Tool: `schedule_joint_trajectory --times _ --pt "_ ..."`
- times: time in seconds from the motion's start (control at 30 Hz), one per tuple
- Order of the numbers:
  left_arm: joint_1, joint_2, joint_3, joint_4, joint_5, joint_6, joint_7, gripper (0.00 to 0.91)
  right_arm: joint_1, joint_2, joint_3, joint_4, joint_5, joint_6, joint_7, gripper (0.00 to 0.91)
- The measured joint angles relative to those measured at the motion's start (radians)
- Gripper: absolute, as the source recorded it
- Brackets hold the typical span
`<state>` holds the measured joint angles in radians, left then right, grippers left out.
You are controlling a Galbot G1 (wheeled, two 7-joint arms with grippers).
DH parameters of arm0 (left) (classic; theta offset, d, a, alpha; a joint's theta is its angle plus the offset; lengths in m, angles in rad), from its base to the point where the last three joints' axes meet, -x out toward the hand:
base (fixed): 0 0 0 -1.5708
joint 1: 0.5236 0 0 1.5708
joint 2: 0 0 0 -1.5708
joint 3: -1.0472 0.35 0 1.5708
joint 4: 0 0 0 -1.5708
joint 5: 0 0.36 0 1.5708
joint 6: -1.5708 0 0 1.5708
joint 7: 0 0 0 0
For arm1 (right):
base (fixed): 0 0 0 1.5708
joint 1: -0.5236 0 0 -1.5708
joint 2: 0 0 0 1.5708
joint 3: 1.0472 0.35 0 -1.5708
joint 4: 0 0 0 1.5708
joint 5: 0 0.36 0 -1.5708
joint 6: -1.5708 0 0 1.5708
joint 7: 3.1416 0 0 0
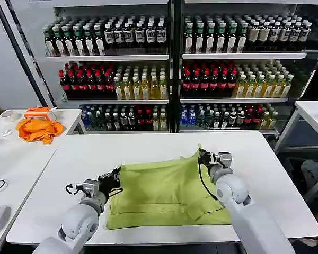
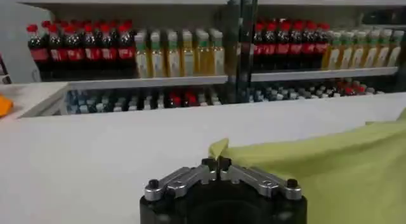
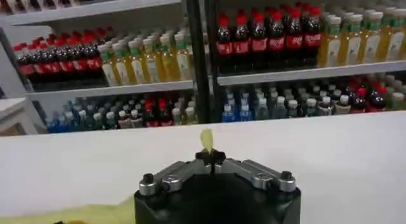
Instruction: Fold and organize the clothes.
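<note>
Lime T-shirt (image 1: 164,193) fabric lies partly folded on the white table (image 1: 148,148), toward the near edge and roughly in the middle of it, with a layer doubled over so the near hem shows as a second edge below the top one. Both arms reach in from the near side. The left gripper (image 1: 115,177) sits at the shirt's left far corner, its fingers closed together and pinching that corner; in the left wrist view the left gripper (image 2: 216,163) has the two tips meeting, with a small curl of yellow-green cloth (image 2: 330,174) rising right at them and the rest of the shirt spreading away across the table. The right gripper (image 1: 203,156) is at the shirt's right far corner, also closed, and that corner is pulled up into a little peak above the table. From the right wrist view the right gripper (image 3: 210,158) has its tips pressed together with a sliver of the cloth (image 3: 207,140) poking up between them, and more of the cloth (image 3: 76,214) showing low down beside the gripper body.

Off to the left, on a second table (image 1: 10,153), lies a crumpled orange cloth (image 1: 38,129), well apart from the shirt. Behind the table stand shelves (image 1: 175,55) packed with rows of bottles.
</note>
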<state>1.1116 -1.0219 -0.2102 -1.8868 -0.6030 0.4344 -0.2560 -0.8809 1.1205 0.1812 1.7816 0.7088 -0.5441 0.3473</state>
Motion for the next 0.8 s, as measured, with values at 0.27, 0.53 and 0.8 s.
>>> schedule_joint_trajectory --times 0.27,0.53,0.8 --pt "0.069 0.003 -0.022 -0.051 0.040 0.010 0.028 0.020 -0.130 -0.048 0.043 0.119 -0.011 -0.013 0.005 0.000" --pt "0.135 0.004 -0.036 -0.073 0.081 0.014 0.040 0.020 -0.238 -0.061 0.070 0.204 -0.026 -0.023 0.016 0.000" --pt "0.183 -0.009 -0.038 -0.077 0.112 0.015 0.046 0.020 -0.297 -0.063 0.085 0.233 -0.031 -0.025 0.022 0.000"
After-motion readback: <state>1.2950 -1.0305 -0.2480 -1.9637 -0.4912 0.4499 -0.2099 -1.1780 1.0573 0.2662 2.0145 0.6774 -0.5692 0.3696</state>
